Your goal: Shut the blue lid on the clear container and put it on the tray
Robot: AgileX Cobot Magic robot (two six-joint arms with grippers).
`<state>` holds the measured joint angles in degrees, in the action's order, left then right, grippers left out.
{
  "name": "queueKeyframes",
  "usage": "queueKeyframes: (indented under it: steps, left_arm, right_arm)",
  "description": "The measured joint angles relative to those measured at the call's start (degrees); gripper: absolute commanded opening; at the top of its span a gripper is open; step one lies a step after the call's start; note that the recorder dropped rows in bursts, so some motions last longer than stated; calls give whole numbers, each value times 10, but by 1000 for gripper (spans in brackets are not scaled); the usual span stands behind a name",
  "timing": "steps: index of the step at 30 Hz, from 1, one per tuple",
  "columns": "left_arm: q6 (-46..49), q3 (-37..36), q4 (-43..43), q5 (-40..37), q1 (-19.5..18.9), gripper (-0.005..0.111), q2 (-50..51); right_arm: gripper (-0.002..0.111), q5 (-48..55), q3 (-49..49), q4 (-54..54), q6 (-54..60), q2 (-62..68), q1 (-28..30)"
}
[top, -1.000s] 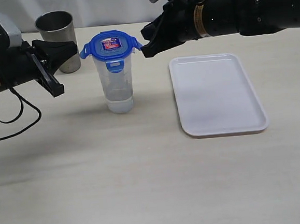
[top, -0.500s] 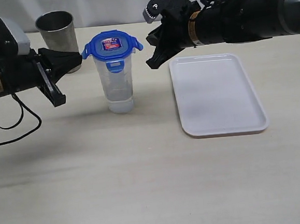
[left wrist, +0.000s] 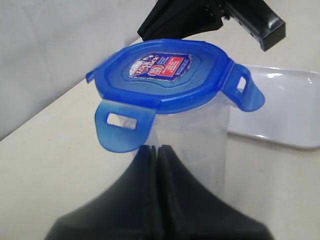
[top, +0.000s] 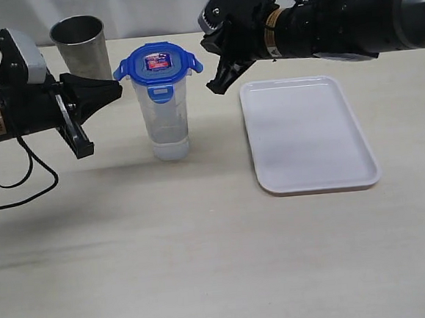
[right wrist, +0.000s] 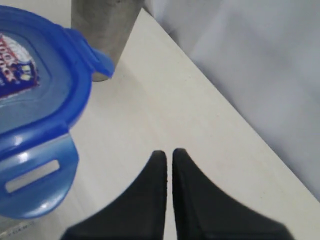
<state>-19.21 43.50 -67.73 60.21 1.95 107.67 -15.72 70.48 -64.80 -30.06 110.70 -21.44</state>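
Note:
The clear container point(top: 169, 122) stands upright on the table with the blue lid point(top: 157, 64) sitting on its rim, the side flaps flaring outward. My left gripper point(top: 118, 87) is shut and empty. Its tips point(left wrist: 156, 148) sit just under a lid flap point(left wrist: 122, 127), close against the container wall point(left wrist: 200, 150). My right gripper point(top: 204, 47) is also shut on nothing and hovers just past the lid's point(right wrist: 30, 85) right flap, its tips point(right wrist: 168, 152) above bare table. The white tray point(top: 310, 133) lies right of the container with nothing on it.
A dull steel cup point(top: 82, 40) stands behind the container's left side, close behind my left arm; it also shows in the right wrist view point(right wrist: 105, 30). A black cable point(top: 22, 177) loops on the table at far left. A tray edge point(left wrist: 285, 125) shows right of the container.
My left gripper has slid right and slightly down, closer to the container under the lid flap. My right gripper has turned and its tip has dropped beside the right flap.

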Motion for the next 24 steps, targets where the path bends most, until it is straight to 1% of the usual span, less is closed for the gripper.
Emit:
queueKeyframes:
  steps: [6,16,24]
  left_arm:
    - [0,0,-1,3,0,0,0]
    - [0,0,3,5,0,0,0]
    - [0,0,3,9,0,0,0]
  right_arm:
    - [4,-9,0,28,25,0,0]
    - [4,-15,-24,20,25,-2,0]
    - [4,-20,-25,13,7,-10,0]
